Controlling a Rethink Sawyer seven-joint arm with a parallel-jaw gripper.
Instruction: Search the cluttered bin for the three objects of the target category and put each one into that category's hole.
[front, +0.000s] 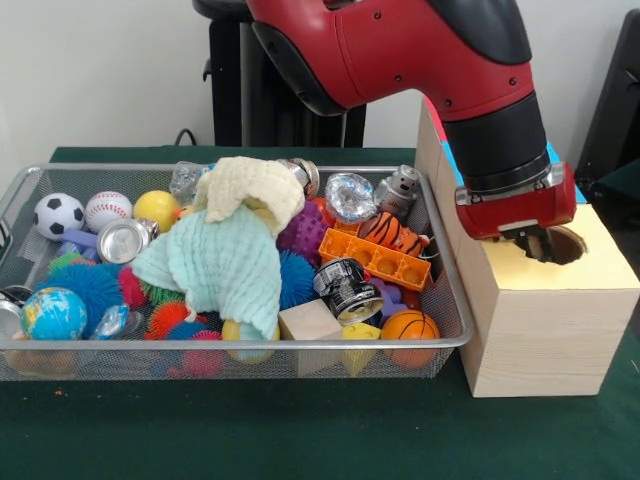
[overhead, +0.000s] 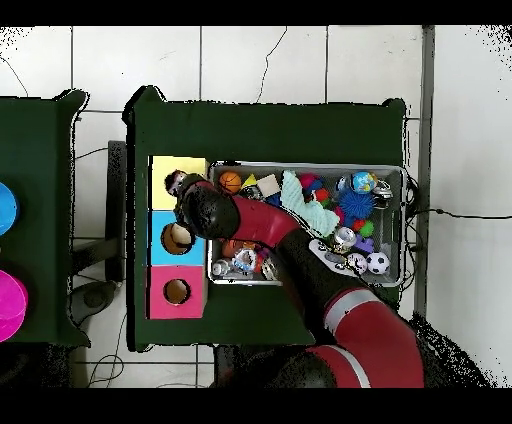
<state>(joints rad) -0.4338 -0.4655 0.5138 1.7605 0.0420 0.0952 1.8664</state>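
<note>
The pincer (front: 541, 243) hangs directly over the round hole (front: 562, 243) in the yellow top of the wooden box (front: 540, 330), its dark tips at the hole's rim. Whether it is spread or closed, and whether it carries anything, cannot be told from either view: the red wrist housing covers most of it in the front view, and the arm's dark end hides it from above.

The arm (front: 420, 50) reaches down from above, its red and black forearm slanting toward the box and ending in a black cylinder and a red wrist block pointing down at a slant. In the overhead view the arm (overhead: 290, 250) crosses over the bin to the yellow section (overhead: 178, 170) of the box, which lies beside a blue section (overhead: 176, 238) and a pink section (overhead: 176, 291), each with its own hole.

The wire mesh bin (front: 200, 355) sits on the green table (front: 300, 430) just beside the box, crowded with things: a pale green cloth (front: 215, 265) and a cream cloth (front: 250, 185) heaped in the middle, a soccer ball (front: 57, 214), a baseball (front: 107, 209), a yellow ball (front: 156, 208), a globe ball (front: 54, 312), a small basketball (front: 409, 328), a wooden block (front: 309, 322), an orange plastic brick (front: 388, 258), a tiger-striped toy (front: 392, 232), a dark tin can (front: 346, 288) and spiky rubber balls (front: 92, 285). The can's label is too small to read.
</note>
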